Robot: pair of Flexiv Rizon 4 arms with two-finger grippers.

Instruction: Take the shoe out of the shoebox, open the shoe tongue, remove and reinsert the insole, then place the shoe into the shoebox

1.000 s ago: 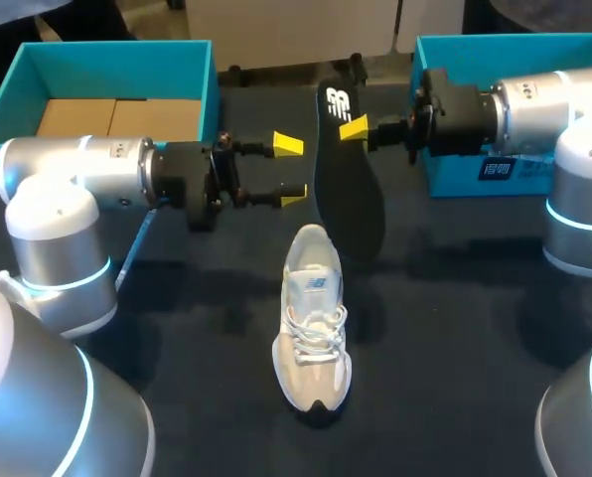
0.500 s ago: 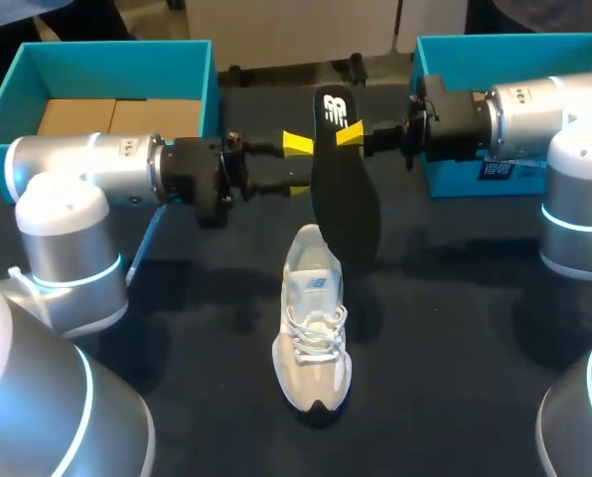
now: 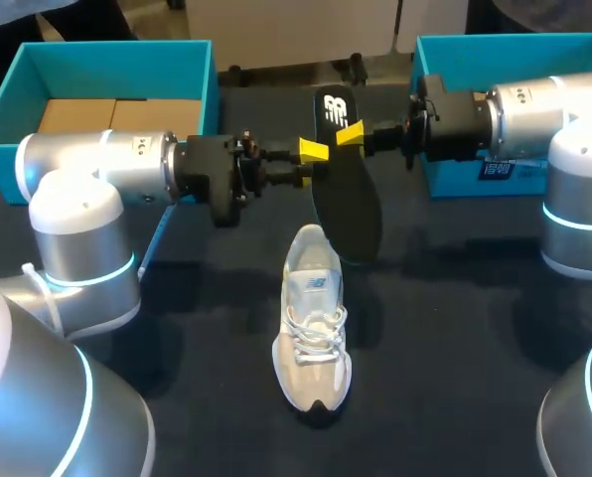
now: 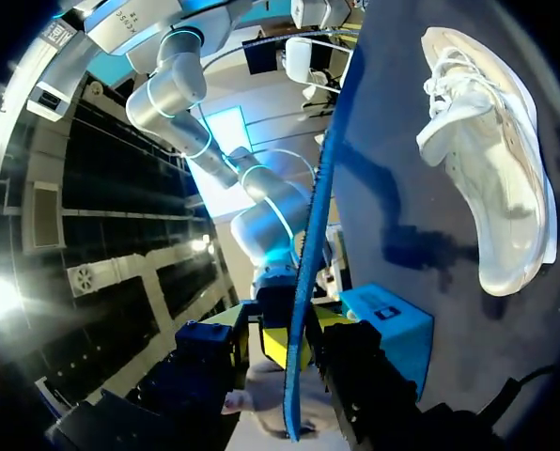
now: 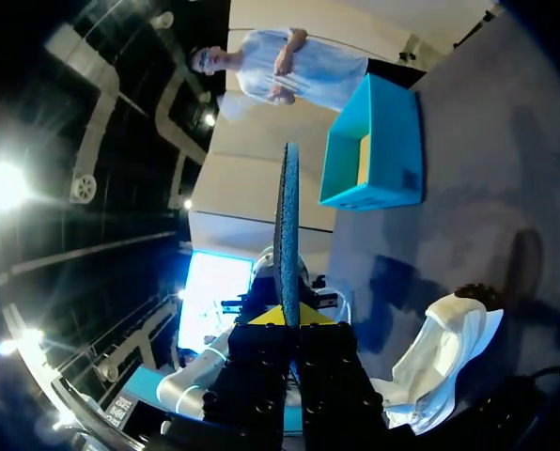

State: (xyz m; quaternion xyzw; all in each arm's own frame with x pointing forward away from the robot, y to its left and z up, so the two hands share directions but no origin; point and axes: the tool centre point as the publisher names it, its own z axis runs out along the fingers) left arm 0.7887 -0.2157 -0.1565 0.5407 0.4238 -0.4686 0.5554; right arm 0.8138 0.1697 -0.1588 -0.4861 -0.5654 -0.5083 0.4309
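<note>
Right gripper: clamped on the insole's far end, fingers pressed against both faces.
Left gripper: parted, insole edge running between its fingers (gap visible on one side).
Insole: held above the table; black, white print at the gripped end; long axis slanting down toward the shoe's heel.
Shoe: pale sneaker with white laces, upright, mid-table, toe toward the robot.
Table: dark, matte.
Teal boxes: open teal box far left, second teal box far right.

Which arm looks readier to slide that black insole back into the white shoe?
Right, probably. The right fingers pinch the insole, its lower end near the shoe's heel; the left fingers merely straddle it, open.
</note>
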